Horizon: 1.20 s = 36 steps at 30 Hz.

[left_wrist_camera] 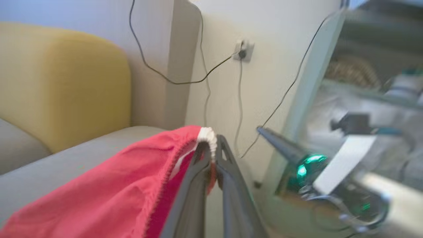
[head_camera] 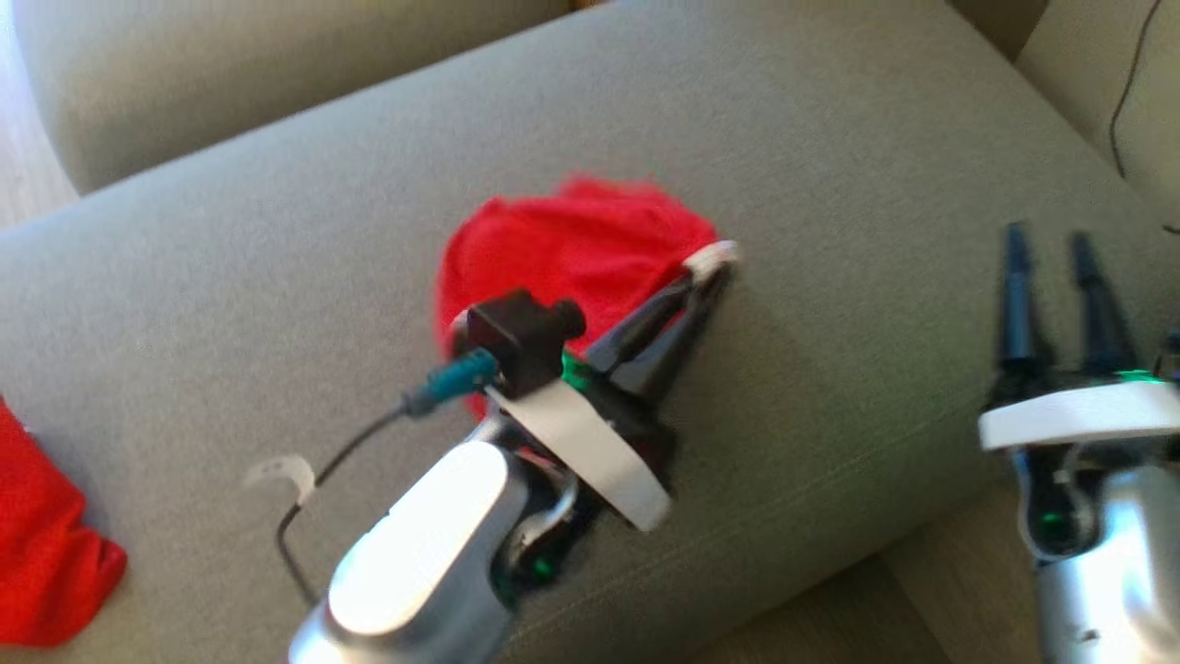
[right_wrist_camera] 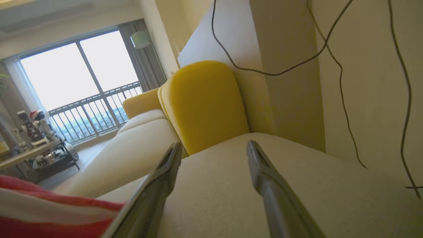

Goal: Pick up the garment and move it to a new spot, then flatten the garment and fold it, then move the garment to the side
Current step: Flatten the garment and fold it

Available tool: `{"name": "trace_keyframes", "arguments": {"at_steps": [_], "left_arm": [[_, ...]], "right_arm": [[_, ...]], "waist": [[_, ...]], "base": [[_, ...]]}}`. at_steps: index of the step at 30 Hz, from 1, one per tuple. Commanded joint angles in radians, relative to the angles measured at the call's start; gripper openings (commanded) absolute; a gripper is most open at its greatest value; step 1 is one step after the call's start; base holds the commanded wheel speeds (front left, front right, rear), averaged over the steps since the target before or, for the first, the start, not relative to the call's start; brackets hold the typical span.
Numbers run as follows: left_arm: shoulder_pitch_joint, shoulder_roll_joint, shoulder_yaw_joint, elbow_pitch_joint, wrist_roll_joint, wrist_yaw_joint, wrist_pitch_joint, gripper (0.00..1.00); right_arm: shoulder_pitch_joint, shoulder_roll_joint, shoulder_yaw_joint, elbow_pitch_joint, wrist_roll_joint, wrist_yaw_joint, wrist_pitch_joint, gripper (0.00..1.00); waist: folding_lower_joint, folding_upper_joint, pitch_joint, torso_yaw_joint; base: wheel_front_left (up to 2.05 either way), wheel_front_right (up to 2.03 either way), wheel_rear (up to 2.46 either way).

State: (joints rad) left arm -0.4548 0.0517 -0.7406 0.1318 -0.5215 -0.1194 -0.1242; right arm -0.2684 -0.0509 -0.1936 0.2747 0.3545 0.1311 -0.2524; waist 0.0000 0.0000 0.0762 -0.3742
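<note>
Red garment (head_camera: 562, 249): bunched at centre of the head view, above the grey seat cushion (head_camera: 830, 138). Its white trimmed hem (head_camera: 719, 254) sits at the garment's right edge.

Left gripper (head_camera: 708, 275): jaws clamped together on that white hem. In the left wrist view the trim loops over the closed fingertips and red cloth drapes away toward that frame's lower left. The garment hangs from the gripper, well above the cushion.

Step in hand, as I read it: the carry to a new spot, just after the grasp. To do it well:
- Keep the cloth clear of the cushion during sideways travel. Dragging would likely roll the cloth into a tighter wad.
- The bite looks shallow, a thin edge near the fingertips, so carry it smoothly. The trim could slip out.
- Keep the hanging cloth away from the second red cloth (head_camera: 41, 544) at lower left of the head view.

Left arm pose: forearm enters from bottom centre of the head view, angled up and to the right. Fingers point about level, high above the cushion, with the wrist camera (head_camera: 521, 337) riding on top.

Right gripper (head_camera: 1046, 244): at the right edge of the head view, fingers parted with nothing between them, pointing up the frame, well apart from the garment. In the right wrist view the spread fingers hang over bare cushion, with a yellow backrest (right_wrist_camera: 205, 105) beyond.
</note>
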Motion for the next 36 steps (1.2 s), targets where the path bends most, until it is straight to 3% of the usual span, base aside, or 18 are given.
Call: {"name": "trace_keyframes", "arguments": {"at_steps": [1, 4, 5, 7, 12, 15, 20, 26, 32, 33, 34, 35, 36], "left_arm": [[-0.063, -0.001, -0.001, -0.092, -0.089, 0.008, 0.024, 0.0], [-0.146, -0.001, -0.04, -0.199, -0.266, 0.081, 0.064, 0.0], [-0.146, -0.001, -0.04, -0.199, -0.266, 0.081, 0.064, 0.0], [-0.209, -0.001, -0.046, -0.233, -0.37, 0.133, 0.074, 0.0], [-0.358, -0.001, 0.011, -0.197, -0.53, 0.219, 0.059, 0.0], [-0.426, 0.036, 0.054, -0.069, -0.509, 0.245, 0.069, 0.0], [-0.468, 0.184, 0.06, 0.24, -0.427, 0.249, 0.093, 0.0], [-0.518, 0.323, 0.058, 0.61, -0.355, 0.261, 0.091, 0.0], [-0.581, 0.355, 0.063, 0.778, -0.325, 0.246, 0.022, 0.0], [-0.592, 0.355, 0.059, 0.798, -0.318, 0.242, 0.013, 0.06], [-0.604, 0.354, 0.055, 0.817, -0.31, 0.241, -0.001, 0.86], [-0.616, 0.352, 0.052, 0.835, -0.303, 0.238, -0.013, 1.0], [-0.625, 0.348, 0.047, 0.852, -0.296, 0.234, -0.024, 1.0]], "right_arm": [[-0.053, 0.001, -0.006, -0.046, 0.041, 0.0, -0.009, 1.0], [-0.051, 0.001, -0.031, -0.077, 0.076, 0.0, -0.009, 1.0], [-0.051, 0.001, -0.031, -0.077, 0.076, 0.0, -0.009, 1.0], [-0.048, 0.001, -0.023, -0.09, 0.076, 0.0, -0.009, 1.0], [-0.045, 0.001, -0.01, -0.109, 0.085, 0.0, -0.009, 1.0], [-0.046, 0.001, 0.0, -0.113, 0.099, 0.0, -0.009, 1.0], [-0.057, 0.001, 0.037, -0.117, 0.12, 0.0, -0.009, 1.0], [-0.1, 0.001, 0.108, -0.146, 0.146, 0.0, -0.009, 1.0], [-0.126, 0.001, 0.183, -0.167, 0.162, 0.0, -0.009, 1.0], [-0.128, 0.001, 0.195, -0.169, 0.161, 0.0, -0.009, 1.0], [-0.13, 0.001, 0.207, -0.17, 0.158, 0.0, -0.009, 1.0], [-0.132, 0.001, 0.218, -0.17, 0.156, 0.0, -0.009, 1.0], [-0.134, 0.001, 0.227, -0.171, 0.152, 0.0, -0.009, 1.0]], "waist": [[0.0, 0.0, -0.029, -0.015], [0.0, 0.0, -0.04, -0.017], [0.0, 0.0, -0.04, -0.017], [0.0, 0.0, -0.04, -0.017], [0.0, 0.0, -0.016, -0.008], [0.0, 0.0, 0.011, 0.004], [0.0, 0.0, 0.063, 0.018], [0.0, 0.0, 0.177, 0.014], [0.0, 0.0, 0.259, 0.014], [0.0, 0.0, 0.269, 0.016], [0.0, 0.0, 0.276, 0.018], [0.0, 0.0, 0.282, 0.021], [0.0, 0.0, 0.285, 0.025]], "base": [[0.0, 0.0, 0.0], [0.0, 0.0, 0.0], [0.0, 0.0, 0.0], [0.0, 0.0, 0.0], [0.0, 0.0, 0.0], [0.0, 0.0, 0.0], [0.0, 0.0, 0.0], [0.0, 0.0, 0.0], [0.0, 0.0, 0.0], [0.0, 0.0, 0.0], [0.0, 0.0, 0.0], [0.0, 0.0, 0.0], [0.0, 0.0, 0.0]]}}
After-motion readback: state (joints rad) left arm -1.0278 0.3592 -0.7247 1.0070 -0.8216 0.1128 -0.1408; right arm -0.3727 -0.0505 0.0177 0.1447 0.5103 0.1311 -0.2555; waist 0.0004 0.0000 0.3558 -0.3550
